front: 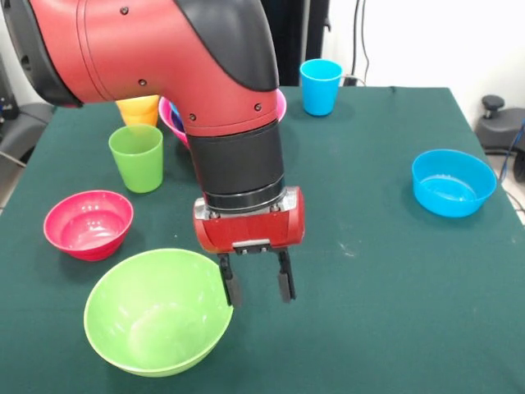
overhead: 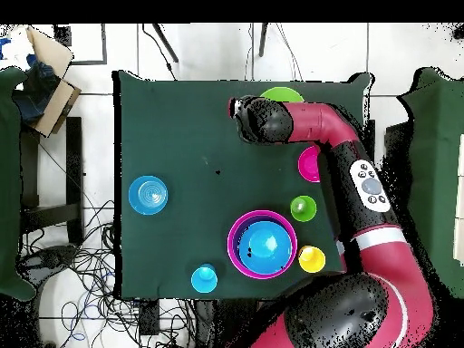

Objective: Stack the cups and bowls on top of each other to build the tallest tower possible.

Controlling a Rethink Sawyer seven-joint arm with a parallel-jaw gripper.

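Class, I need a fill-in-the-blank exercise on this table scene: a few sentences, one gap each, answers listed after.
1. The gripper hangs right beside the rim of the light ____ bowl.
2. Its fingers hold ____.
3. The small red-pink bowl sits nearest the ____ cup.
4. In the overhead view, a blue bowl is nested inside the large ____ bowl.

Answers: green; nothing; green; pink

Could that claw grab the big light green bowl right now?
Not yet. The gripper hangs with its jaws open at the light green bowl, one jaw right by its rim, with nothing in between.
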